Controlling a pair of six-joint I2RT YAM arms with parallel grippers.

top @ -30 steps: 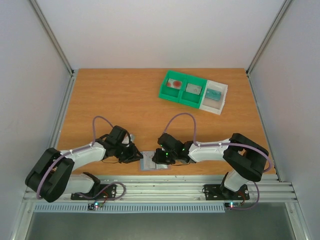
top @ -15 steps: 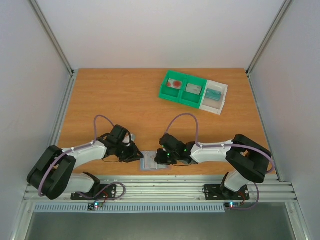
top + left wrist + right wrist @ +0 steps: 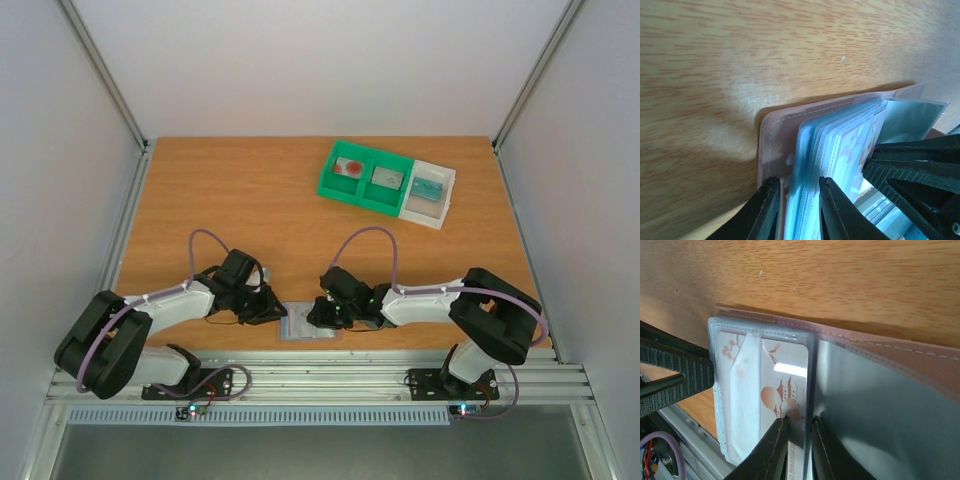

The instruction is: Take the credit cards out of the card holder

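The card holder [image 3: 301, 329] lies open at the table's near edge, a pinkish cover [image 3: 785, 130] with clear bluish sleeves. My left gripper [image 3: 273, 312] is shut on its left stack of sleeves [image 3: 799, 200]. One sleeve holds a white credit card [image 3: 775, 385] with an orange pagoda drawing. My right gripper [image 3: 317, 316] comes in from the right. Its fingertips [image 3: 799, 422] stand slightly apart, astride that card's right edge beside the centre fold. The right panel [image 3: 890, 405] is grey and glossy. Two other credit cards, one with a red blotch [image 3: 349, 167] and one greyish [image 3: 387, 178], lie in a tray.
A green tray [image 3: 345, 193] with an attached white compartment [image 3: 447, 196] stands at the back right; a teal card [image 3: 428, 187] lies in the white part. The table's metal front rail [image 3: 320, 378] runs just in front of the holder. Grey walls close in both sides.
The right gripper has crept slightly left over the holder, and its jaws closed a little. The left gripper and the holder have stayed put.
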